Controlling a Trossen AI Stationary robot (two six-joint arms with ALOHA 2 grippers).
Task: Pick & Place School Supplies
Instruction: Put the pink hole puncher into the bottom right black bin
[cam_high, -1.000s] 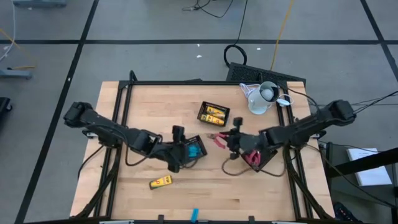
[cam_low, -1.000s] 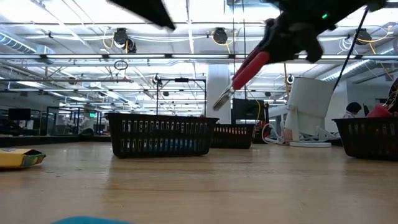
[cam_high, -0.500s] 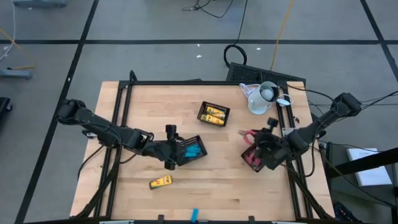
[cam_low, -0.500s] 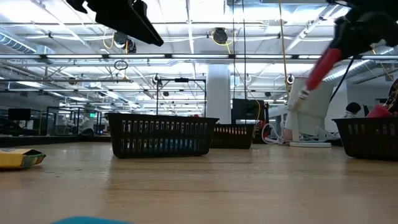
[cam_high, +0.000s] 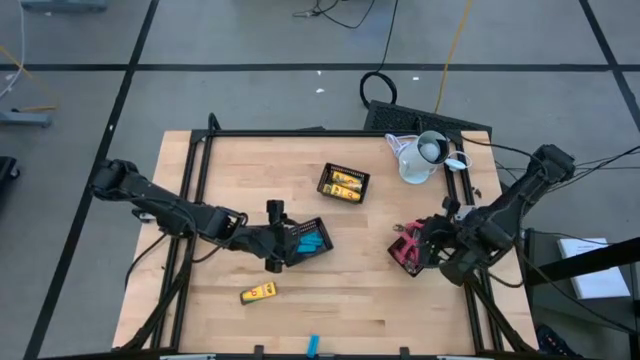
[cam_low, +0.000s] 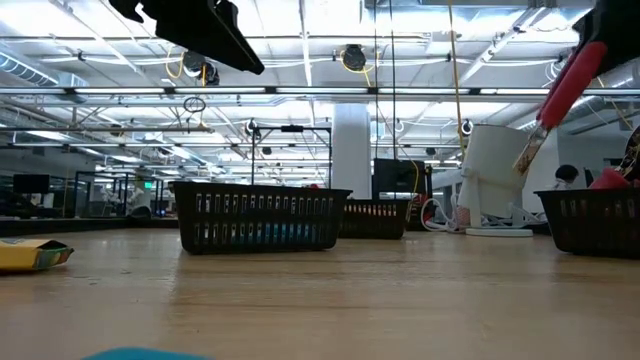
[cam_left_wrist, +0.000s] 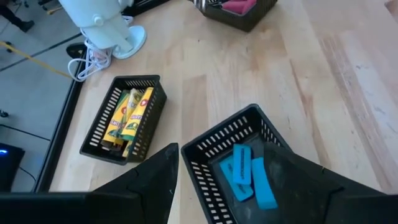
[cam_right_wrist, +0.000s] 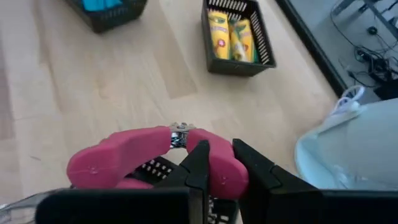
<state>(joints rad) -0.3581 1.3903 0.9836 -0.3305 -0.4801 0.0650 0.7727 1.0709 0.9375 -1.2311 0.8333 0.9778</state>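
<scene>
Pliers (cam_right_wrist: 155, 158) are hanging in the right claw (cam_high: 432, 236), clamped by one handle above their tray (cam_high: 409, 255); tilted, they risk snagging its rim.

The left claw (cam_left_wrist: 217, 180) is waiting partly open and empty.

Wooden table (cam_high: 400, 310) with a pale planked top, framed by black rails, standing on a grey floor (cam_high: 250, 95) divided by dark lines into large squares. Cables trail over the floor beyond the table's far edge: a black coil (cam_high: 378, 86) and a yellow lead (cam_high: 455, 45). Seen level across the tabletop, the room behind is a large hall with ceiling beams, bright overhead lighting and a white column (cam_low: 351, 150).
</scene>
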